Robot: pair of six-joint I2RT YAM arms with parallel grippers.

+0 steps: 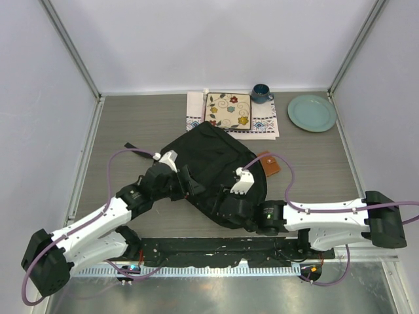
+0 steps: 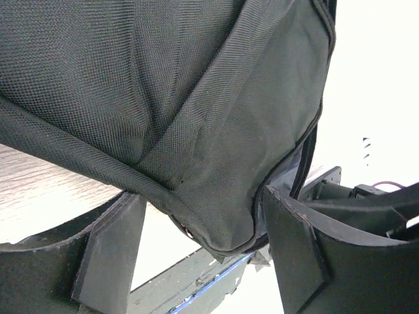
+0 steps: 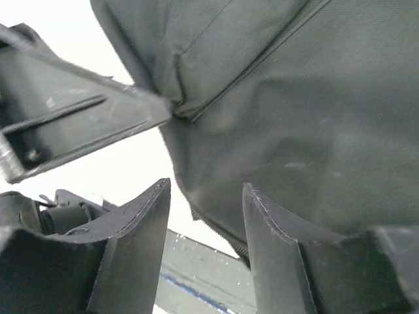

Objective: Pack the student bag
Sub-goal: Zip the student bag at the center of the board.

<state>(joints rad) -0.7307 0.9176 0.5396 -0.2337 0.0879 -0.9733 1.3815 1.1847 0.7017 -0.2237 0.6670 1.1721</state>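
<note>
The student bag (image 1: 209, 163), black and soft, lies slumped in the middle of the table. My left gripper (image 1: 190, 183) is at its left side and my right gripper (image 1: 224, 199) at its near right side. In the left wrist view the jaws of the left gripper (image 2: 203, 203) stand wide open, and a corner of the bag (image 2: 222, 216) hangs between them with a gap on the left. The right gripper (image 3: 206, 190) is open too; the bag's zipped edge (image 3: 216, 222) sits between its fingers, with daylight beside the left finger (image 3: 134, 242).
A brown flat item (image 1: 269, 164) lies against the bag's right side. Behind it, a floral square plate (image 1: 228, 110) rests on a patterned cloth (image 1: 265, 124), with a blue mug (image 1: 260, 93) and a green plate (image 1: 311, 112) at the back right. The left gripper's finger (image 3: 72, 124) shows in the right wrist view.
</note>
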